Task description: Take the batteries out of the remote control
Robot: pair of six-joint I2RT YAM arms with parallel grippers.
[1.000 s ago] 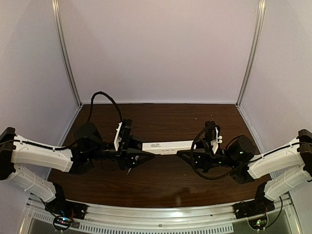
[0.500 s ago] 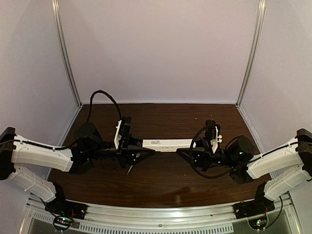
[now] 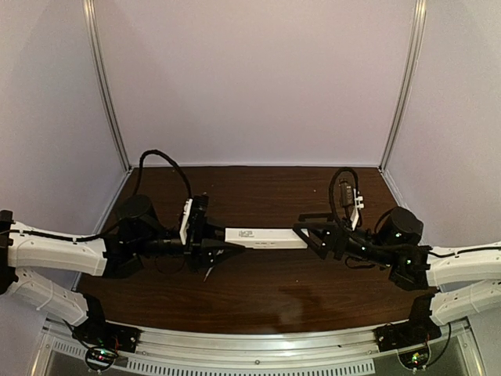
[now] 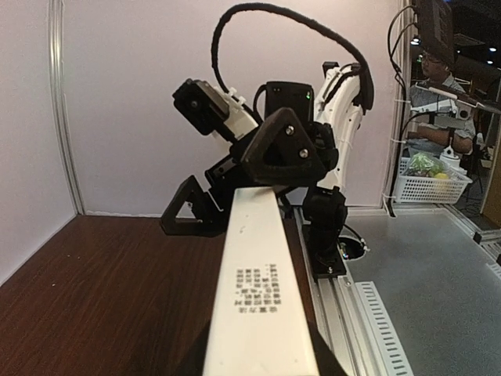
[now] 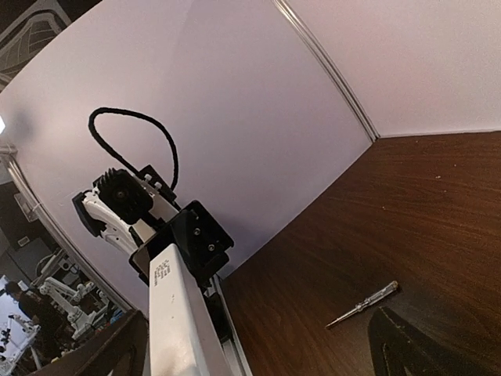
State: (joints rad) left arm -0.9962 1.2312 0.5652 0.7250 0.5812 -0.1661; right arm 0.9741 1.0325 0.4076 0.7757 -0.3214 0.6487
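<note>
We've got a dark brown wood table (image 3: 266,290) with one thin screwdriver (image 5: 362,304) lying flat on it, left of centre.

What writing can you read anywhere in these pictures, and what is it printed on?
On the remote control, left wrist view, a printed block: rows of tiny characters, too small to read.
On the same remote, right wrist view, a grey mark: blurred, unreadable.
No other text visible.

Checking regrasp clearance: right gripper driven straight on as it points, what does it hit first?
The remote control: its end lies between the fingers of the open right gripper, so it would probably run into the palm. Depth is unclear.
</note>
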